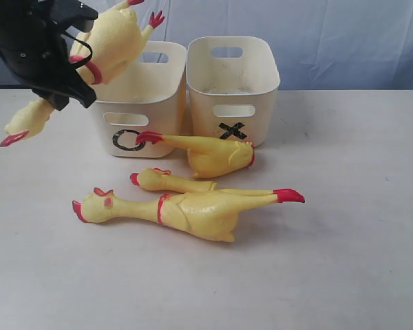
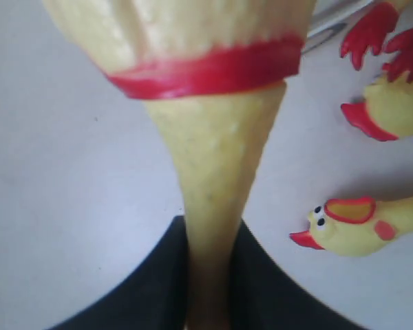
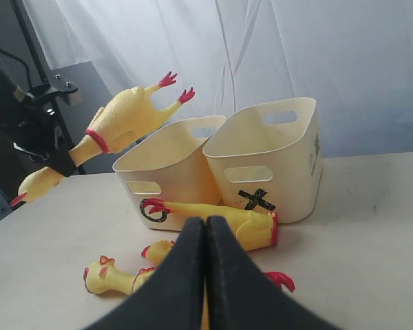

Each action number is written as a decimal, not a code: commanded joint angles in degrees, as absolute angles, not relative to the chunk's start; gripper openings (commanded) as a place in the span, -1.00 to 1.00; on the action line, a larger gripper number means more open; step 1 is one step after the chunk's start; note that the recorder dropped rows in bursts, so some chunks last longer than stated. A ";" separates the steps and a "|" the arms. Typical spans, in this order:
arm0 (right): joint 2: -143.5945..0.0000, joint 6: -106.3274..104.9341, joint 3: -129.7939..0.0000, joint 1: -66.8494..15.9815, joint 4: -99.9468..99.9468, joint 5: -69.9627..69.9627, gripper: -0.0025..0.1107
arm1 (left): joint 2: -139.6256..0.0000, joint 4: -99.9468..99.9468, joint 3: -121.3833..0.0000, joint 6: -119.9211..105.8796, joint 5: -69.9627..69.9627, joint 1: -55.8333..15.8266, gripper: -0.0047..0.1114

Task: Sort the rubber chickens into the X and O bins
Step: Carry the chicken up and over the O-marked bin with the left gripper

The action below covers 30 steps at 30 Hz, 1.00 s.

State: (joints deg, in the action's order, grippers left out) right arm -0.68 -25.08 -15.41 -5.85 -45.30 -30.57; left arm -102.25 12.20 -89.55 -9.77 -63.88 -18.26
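Note:
My left gripper [image 1: 72, 86] is shut on the neck of a long whole rubber chicken [image 1: 117, 38], lifted in the air beside the O bin [image 1: 134, 103], feet up and head [image 1: 24, 124] hanging low. In the left wrist view that neck [image 2: 217, 172] runs down between the black fingers [image 2: 144, 289]. The X bin [image 1: 230, 82] stands to the right of the O bin. On the table in front of the bins lie a broken body piece [image 1: 210, 155], a broken head piece [image 1: 168, 181] and a second whole chicken [image 1: 193, 210]. My right gripper [image 3: 205, 223] is shut and empty, well back from them.
Both bins look empty from here. A pale curtain [image 3: 296, 55] hangs behind the table, and a dark stand [image 3: 27, 103] rises at the back left. Bare tabletop [image 1: 344, 261] stretches to the right and front of the chickens.

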 commanded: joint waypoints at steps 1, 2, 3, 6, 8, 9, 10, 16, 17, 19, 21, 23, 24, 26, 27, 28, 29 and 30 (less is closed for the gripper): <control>-0.95 -25.42 -15.77 -5.97 -45.29 -30.22 -0.97 | -105.68 15.33 -93.02 -9.05 -64.56 -18.37 -0.92; -0.95 -25.42 -15.77 -5.97 -45.29 -30.22 -0.97 | -107.14 16.17 -94.22 -9.17 -64.56 -18.37 -0.92; -0.95 -25.42 -15.77 -5.97 -45.29 -30.22 -0.97 | -107.80 16.87 -94.80 -9.17 -64.56 -18.37 -0.92; -0.95 -25.42 -15.77 -5.97 -45.29 -30.22 -0.97 | -110.93 19.13 -96.98 -9.17 -65.68 -18.37 -0.92; -0.95 -25.42 -15.77 -5.97 -45.29 -30.22 -0.97 | -111.70 19.72 -98.21 -9.17 -65.68 -18.37 -0.92; -0.95 -25.42 -15.77 -5.97 -45.29 -30.22 -0.97 | -111.84 19.95 -98.84 -9.17 -65.47 -18.37 -0.92; -0.95 -25.42 -15.77 -5.97 -45.29 -30.22 -0.97 | -111.98 19.95 -99.27 -9.17 -65.35 -18.37 -0.92; -0.95 -25.42 -15.77 -5.97 -45.29 -30.22 -0.97 | -113.34 18.76 -99.41 -9.17 -65.51 -18.37 -0.92; -0.95 -25.42 -15.77 -5.97 -45.29 -30.22 -0.97 | -113.49 18.67 -99.41 -9.44 -65.76 -18.37 -0.89; -0.95 -25.42 -15.77 -5.97 -45.40 -30.22 -0.97 | -113.60 18.67 -99.41 -9.44 -65.76 -18.37 -0.84; -0.95 -25.42 -15.77 -5.97 -45.40 -30.22 -0.97 | -113.60 18.67 -99.49 -9.44 -65.76 -18.37 -0.77; -0.95 -25.42 -15.77 -5.97 -45.40 -30.22 -0.97 | -113.60 17.50 -99.91 -9.59 -65.89 -18.37 -0.67; -0.95 -25.42 -15.77 -5.97 -45.40 -30.22 -0.97 | -113.60 17.04 -100.11 -9.95 -65.79 -18.37 -0.61; -0.95 -25.42 -15.77 -5.97 -45.40 -30.22 -0.97 | -113.60 16.31 -100.61 -10.25 -65.70 -18.37 -0.51; -0.95 -25.42 -15.77 -5.97 -45.40 -30.22 -0.97 | -113.60 16.14 -100.99 -10.25 -65.70 -18.37 -0.47; -0.95 -25.42 -15.77 -5.97 -45.40 -30.22 -0.97 | -113.60 15.69 -101.28 -10.25 -65.66 -18.37 -0.44; -0.95 -25.42 -15.77 -5.97 -45.40 -30.22 -0.97 | -113.60 15.21 -101.55 -10.29 -65.52 -18.37 -0.42; -0.95 -25.42 -15.77 -5.97 -45.40 -30.22 -0.97 | -113.60 14.67 -102.04 -10.54 -65.52 -18.37 -0.42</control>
State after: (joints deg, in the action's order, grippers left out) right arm -0.68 -25.08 -15.41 -5.85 -45.30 -30.57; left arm -113.89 15.88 -100.86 -10.40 -66.18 -18.26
